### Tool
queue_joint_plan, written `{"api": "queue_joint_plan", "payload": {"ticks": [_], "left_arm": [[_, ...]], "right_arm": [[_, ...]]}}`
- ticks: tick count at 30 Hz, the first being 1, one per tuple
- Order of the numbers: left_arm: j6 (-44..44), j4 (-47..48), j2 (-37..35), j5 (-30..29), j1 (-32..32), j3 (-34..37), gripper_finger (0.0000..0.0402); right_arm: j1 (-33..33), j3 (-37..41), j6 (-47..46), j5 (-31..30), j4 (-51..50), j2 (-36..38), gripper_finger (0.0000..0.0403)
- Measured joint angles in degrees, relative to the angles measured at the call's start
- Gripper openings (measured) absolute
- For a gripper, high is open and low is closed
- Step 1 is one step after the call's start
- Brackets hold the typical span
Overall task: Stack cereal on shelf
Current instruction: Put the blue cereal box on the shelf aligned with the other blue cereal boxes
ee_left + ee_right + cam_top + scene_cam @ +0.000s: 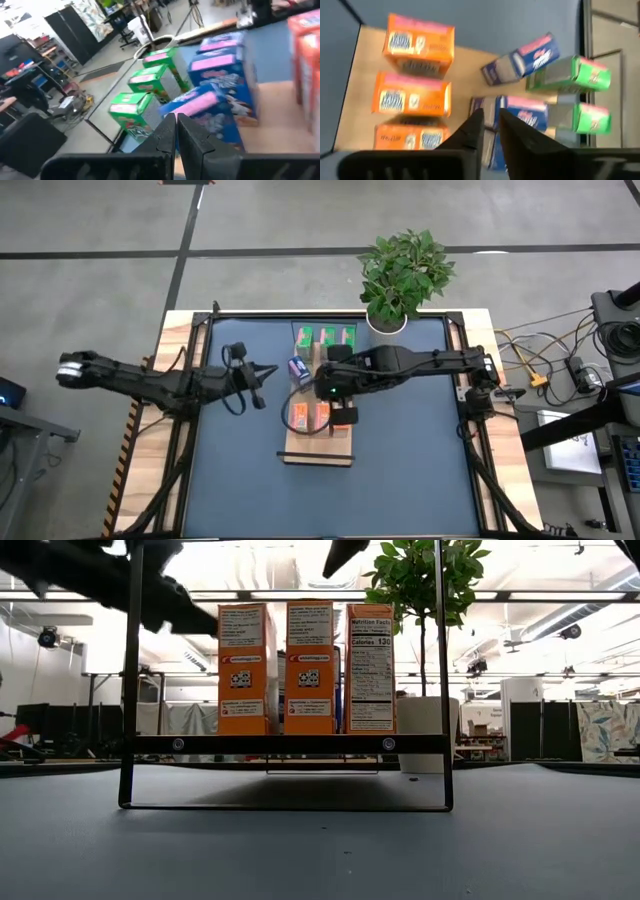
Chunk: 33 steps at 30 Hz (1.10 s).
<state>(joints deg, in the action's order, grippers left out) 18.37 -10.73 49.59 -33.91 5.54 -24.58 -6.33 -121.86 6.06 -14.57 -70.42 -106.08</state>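
Observation:
The shelf [318, 452] is a light-wood board in the middle of the blue mat. Three orange cereal boxes [411, 97] stand upright in a row across its near end [290, 744]. Three green boxes [326, 335] stand at its far end, with blue boxes [520, 112] between the two rows. One blue box [299, 368] is tilted. My right gripper [490, 122] hangs above the blue boxes, its fingers a narrow gap apart with nothing between them. My left gripper [272, 371] is shut and is moving just left of the tilted blue box [200, 107], apart from it.
A potted plant [400, 280] stands at the table's far edge, right of the green boxes. A thin black metal frame [125, 690] rises around the shelf's near end. Cables and equipment [560, 370] lie off the table's right side. Bare mat [240, 490] stretches along the near edge.

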Motion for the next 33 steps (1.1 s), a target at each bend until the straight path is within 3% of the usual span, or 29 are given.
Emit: {"api": "queue_joint_plan", "payload": {"ticks": [5,10,18,33], "left_arm": [[0.3,-11.4,0.9,7.1,-8.5,3.9,0.0000],[0.2,-18.6,3.9,15.5,-13.3,4.8,0.0000],[0.9,-26.1,12.6,15.2,-15.2,4.6,0.0000],[2.7,-26.6,24.6,15.0,-16.4,-2.3,0.0000]], "right_arm": [[-1.4,0.9,-2.1,0.0,-3.0,0.0,0.0014],[-2.5,3.9,-3.6,-0.4,-3.3,1.6,0.0009],[-2.7,12.8,-5.3,-0.6,2.7,7.6,0.0009],[-2.7,26.9,-8.0,-0.5,11.4,16.9,0.0009]]}}
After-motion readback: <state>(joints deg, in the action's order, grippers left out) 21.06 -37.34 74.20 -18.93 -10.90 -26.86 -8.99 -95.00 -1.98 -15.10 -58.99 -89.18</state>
